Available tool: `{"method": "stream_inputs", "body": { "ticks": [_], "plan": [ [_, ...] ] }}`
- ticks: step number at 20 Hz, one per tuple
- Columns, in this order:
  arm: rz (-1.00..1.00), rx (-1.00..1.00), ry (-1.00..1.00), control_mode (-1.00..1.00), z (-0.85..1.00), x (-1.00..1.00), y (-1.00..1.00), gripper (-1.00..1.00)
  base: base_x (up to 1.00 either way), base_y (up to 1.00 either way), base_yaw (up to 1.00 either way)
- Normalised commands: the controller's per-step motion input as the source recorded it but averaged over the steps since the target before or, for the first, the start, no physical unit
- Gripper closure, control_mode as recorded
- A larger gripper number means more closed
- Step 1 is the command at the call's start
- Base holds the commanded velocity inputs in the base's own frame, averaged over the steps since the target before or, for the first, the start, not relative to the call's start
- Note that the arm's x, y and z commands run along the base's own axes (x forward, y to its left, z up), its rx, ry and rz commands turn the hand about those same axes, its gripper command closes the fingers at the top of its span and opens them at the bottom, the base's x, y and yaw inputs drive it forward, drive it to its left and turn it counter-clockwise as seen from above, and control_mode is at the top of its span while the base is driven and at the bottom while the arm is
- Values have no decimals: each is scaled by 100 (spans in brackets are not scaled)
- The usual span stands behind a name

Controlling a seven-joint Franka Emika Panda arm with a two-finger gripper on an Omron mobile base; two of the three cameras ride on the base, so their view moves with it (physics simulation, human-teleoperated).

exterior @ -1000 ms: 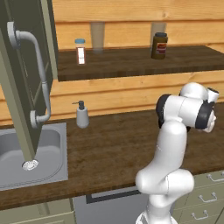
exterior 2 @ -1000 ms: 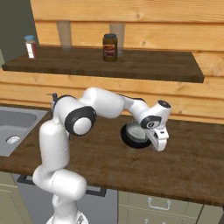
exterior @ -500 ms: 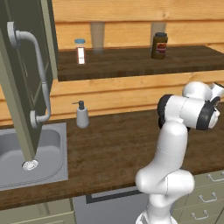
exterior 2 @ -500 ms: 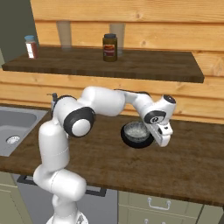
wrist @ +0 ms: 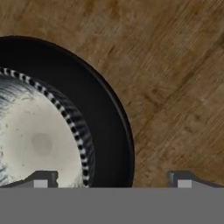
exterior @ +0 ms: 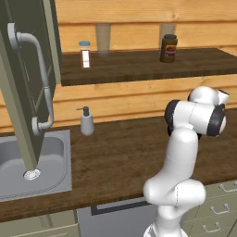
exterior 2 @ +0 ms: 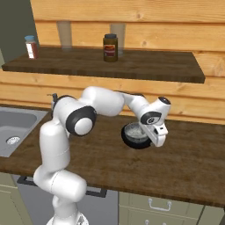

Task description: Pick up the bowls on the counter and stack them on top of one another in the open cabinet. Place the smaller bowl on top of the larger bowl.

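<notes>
Bowl orientation: the two nested bowls sit upright on the surface, mouth up; they are round, so no long axis shows.
Bowl location: right of the sink, below the wall shelf, near the back wall.
End effector: the end effector hangs at the bowls' right edge, pointing down. In the hand view its fingertips stand wide apart, one over the smaller bowl's pale inside, the other over bare wood; nothing is gripped.
Bowl material: the larger bowl is glossy black; the smaller one nested in it has a rim of black-and-white dashes and a pale grey speckled inside with a darker spot at the centre.
Surroundings: a brown jar and a small red-labelled bottle stand on the wall shelf; a light grey soap dispenser stands just right of the steel sink, well apart from the bowls.
Cabinet: the olive-grey cabinet door stands swung out over the sink, with a long curved grey bar handle.
Obstruction: the arm's white links reach between sink and bowls.
Surface: dark brown wood grain.
</notes>
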Motion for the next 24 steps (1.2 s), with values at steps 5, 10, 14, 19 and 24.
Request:
{"method": "stream_inputs", "body": {
  "ticks": [5,10,14,19,24],
  "plan": [
    [11,-1,0,-100,-35,0,8,-100,0,0,0],
    [11,-1,0,-100,-30,0,7,-100,0,0,0],
    [9,-3,0,-100,-28,9,15,100,0,0,0],
    [1,-1,0,-100,-3,3,1,100,0,0,0],
    [0,0,0,-100,0,0,0,100,0,0,0]
  ]
}}
